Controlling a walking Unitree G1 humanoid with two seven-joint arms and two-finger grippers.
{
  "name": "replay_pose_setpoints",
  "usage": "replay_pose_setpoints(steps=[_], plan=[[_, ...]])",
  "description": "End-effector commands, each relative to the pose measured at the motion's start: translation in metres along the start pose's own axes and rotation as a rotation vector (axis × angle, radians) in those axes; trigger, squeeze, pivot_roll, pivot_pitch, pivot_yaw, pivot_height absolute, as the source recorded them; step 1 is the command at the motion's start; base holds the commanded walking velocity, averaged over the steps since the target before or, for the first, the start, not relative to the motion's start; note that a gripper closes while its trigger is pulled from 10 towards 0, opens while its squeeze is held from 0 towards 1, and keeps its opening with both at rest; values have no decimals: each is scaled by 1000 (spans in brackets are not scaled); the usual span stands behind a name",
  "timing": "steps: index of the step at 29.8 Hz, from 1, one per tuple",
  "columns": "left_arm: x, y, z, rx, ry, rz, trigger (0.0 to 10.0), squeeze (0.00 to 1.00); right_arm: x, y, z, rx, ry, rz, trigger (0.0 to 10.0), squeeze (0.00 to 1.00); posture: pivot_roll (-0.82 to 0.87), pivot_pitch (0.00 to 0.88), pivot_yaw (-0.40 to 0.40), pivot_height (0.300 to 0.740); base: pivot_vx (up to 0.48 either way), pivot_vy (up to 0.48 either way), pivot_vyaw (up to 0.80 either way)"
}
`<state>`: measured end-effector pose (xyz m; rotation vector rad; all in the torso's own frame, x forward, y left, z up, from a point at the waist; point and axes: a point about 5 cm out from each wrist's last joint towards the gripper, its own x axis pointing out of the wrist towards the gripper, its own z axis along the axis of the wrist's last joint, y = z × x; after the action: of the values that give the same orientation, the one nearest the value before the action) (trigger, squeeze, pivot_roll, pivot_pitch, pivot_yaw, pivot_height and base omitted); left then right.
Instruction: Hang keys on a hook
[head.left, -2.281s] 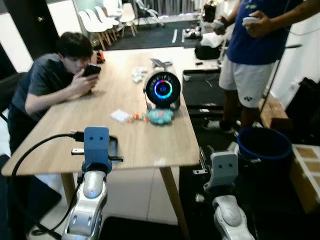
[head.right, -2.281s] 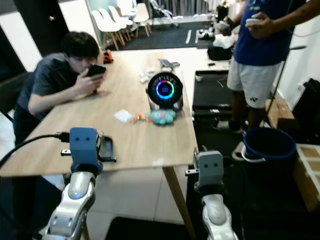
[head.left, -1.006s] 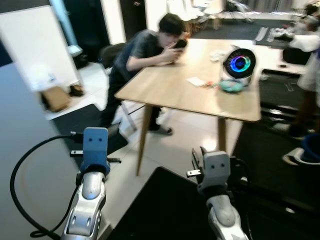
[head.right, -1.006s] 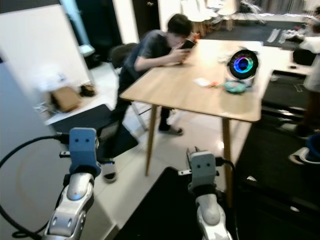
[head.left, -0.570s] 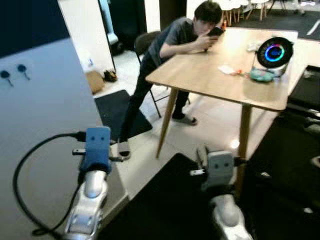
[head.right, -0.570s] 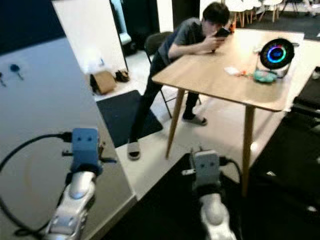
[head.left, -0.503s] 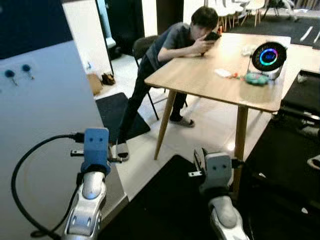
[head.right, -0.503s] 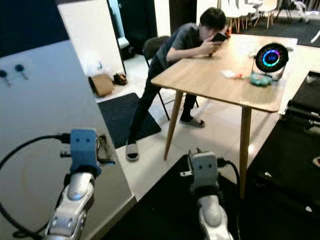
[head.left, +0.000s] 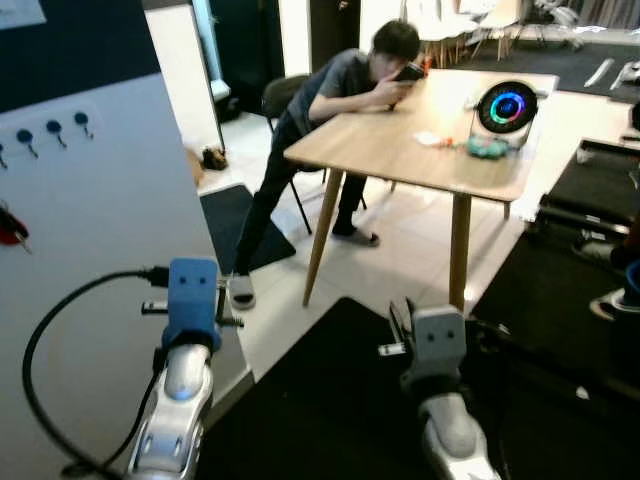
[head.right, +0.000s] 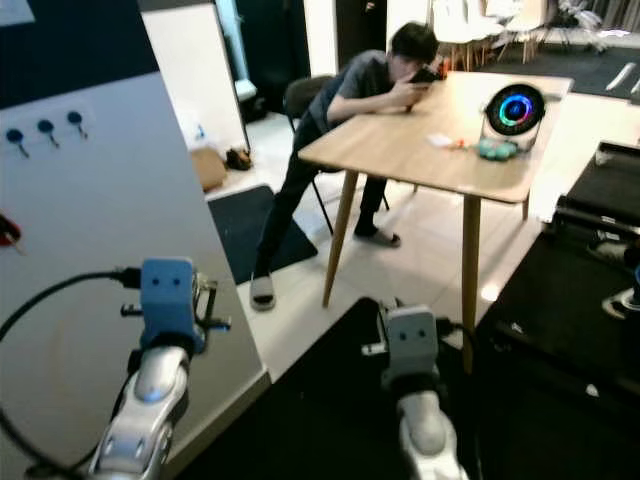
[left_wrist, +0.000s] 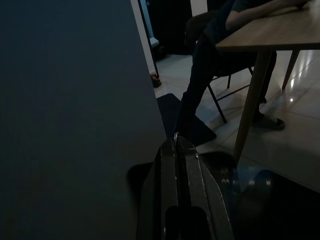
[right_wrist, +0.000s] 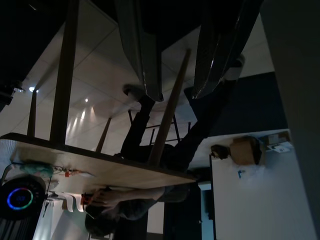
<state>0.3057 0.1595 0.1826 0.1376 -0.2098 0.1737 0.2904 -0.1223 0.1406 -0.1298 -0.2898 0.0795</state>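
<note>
Approach was the step: left gripper (left_wrist: 180, 150), fingers pressed together on a thin metal ring (left_wrist: 176, 136), needed lifting toward hooks (head.left: 52, 130) above-left; right gripper (right_wrist: 185, 55) hung agape.

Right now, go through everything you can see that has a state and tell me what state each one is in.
Left end effector: shut, a thin metal ring pinched at its tip.
Right end effector: open, holding nothing.
Three dark blue wall hooks: bare.
Red item on the white wall: hanging.
Round black speaker with glowing ring: lit.
Seated person: leaning on the wooden table.
</note>
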Motion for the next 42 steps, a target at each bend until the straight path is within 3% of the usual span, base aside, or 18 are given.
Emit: replay_pose_setpoints(steps=[1,25,32,42], plan=[[-1,2,-1,-2,6,8,10000,0,0,2,0,6,1,9,10000,0,52,122,114,740,0,0,0],[-2,-4,1,28,-11,-35,10000,0,0,4,1,-1,-2,20,10000,0,50,119,114,740,0,0,0],[-2,-6,1,39,-18,-55,10000,0,0,5,1,-5,-3,27,10000,0,49,117,114,740,430,0,0],[-3,-6,1,38,-16,-51,10000,0,0,7,0,-8,1,39,10000,0,50,115,109,740,465,0,708]])
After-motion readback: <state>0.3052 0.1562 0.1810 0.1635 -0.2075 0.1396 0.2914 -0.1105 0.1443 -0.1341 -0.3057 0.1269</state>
